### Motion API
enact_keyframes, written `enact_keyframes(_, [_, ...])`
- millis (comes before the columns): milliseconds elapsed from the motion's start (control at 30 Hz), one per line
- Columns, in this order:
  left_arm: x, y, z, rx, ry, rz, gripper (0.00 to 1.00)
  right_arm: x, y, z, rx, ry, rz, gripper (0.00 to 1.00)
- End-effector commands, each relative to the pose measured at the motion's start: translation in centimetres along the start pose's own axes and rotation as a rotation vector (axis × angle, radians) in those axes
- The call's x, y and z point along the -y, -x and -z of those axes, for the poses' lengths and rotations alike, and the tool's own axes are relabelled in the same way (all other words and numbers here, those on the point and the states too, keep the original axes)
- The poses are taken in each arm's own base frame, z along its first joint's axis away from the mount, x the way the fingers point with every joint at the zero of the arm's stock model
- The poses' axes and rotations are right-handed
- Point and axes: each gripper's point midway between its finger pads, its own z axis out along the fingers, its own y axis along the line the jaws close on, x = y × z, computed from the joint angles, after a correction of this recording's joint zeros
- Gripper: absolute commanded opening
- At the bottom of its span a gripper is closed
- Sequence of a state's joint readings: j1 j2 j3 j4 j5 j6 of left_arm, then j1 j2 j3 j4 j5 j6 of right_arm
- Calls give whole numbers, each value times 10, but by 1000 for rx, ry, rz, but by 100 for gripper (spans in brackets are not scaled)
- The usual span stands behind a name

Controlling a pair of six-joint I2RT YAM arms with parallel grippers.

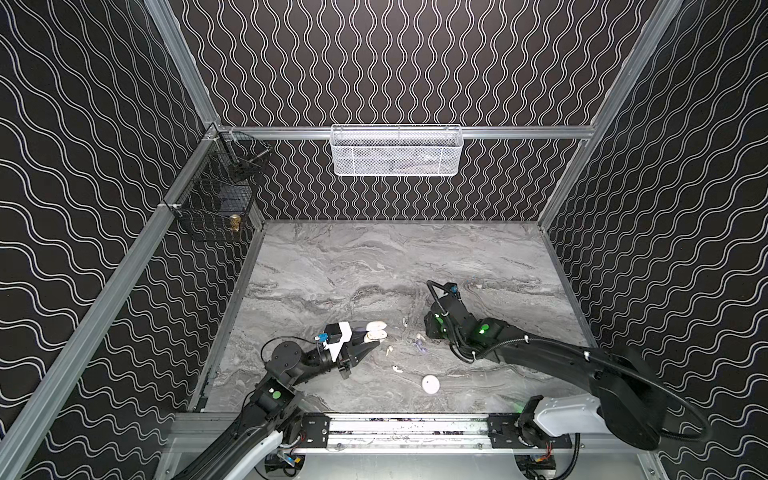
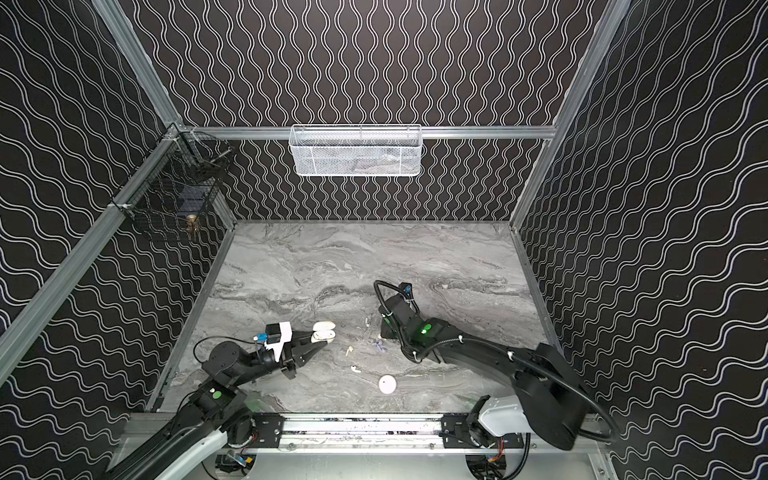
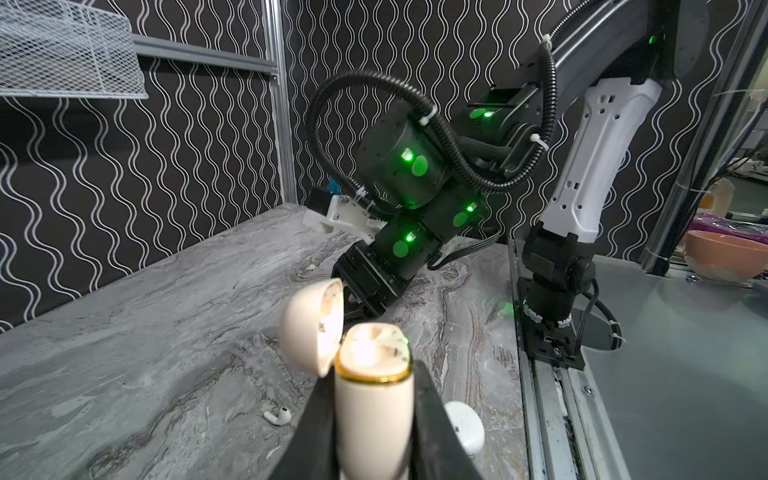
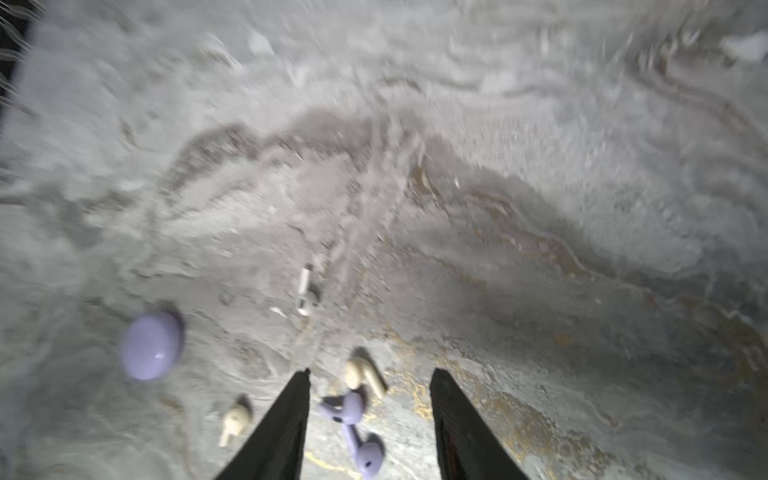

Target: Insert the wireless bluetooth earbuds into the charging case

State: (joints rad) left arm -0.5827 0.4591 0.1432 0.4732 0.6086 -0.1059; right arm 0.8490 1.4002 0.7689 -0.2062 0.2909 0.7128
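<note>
My left gripper (image 3: 372,376) is shut on a cream charging case (image 3: 374,419), held upright with its lid (image 3: 311,328) swung open; both top views show the case (image 1: 376,330) (image 2: 323,330). My right gripper (image 4: 370,374) hangs open just above the table. Two lavender earbuds (image 4: 347,409) and a cream earbud (image 4: 365,374) lie between its fingers, untouched. Another cream earbud (image 4: 235,422) lies just outside one finger. Further off lie a white earbud (image 4: 305,291) and other loose earbuds (image 1: 389,350) (image 1: 398,368).
A round white case (image 1: 430,384) lies shut near the front rail, and a lavender case (image 4: 150,345) lies shut close to my left gripper. A white mesh basket (image 1: 395,149) hangs on the back wall, a black wire basket (image 1: 216,195) on the left wall.
</note>
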Motion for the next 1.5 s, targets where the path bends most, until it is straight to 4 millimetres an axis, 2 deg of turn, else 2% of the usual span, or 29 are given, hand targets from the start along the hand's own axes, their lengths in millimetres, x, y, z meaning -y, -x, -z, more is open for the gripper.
enact_keyframes(0, [4, 13, -3, 39, -35, -26, 0, -8, -20, -10, -119, 26, 40, 49])
enact_keyframes(100, [4, 13, -4, 35, -42, -28, 0, -12, -28, -19, -166, 30, 73, 49])
enact_keyframes(900, [8, 19, 0, 54, -45, -50, 0, -3, -45, -51, -288, -123, 186, 43])
enact_keyframes(1167, [8, 19, 1, 55, -44, -49, 0, 9, -47, -56, -284, -186, 173, 40])
enact_keyframes(1467, [10, 20, 2, 60, -49, -43, 0, 21, -44, -51, -257, -203, 115, 34])
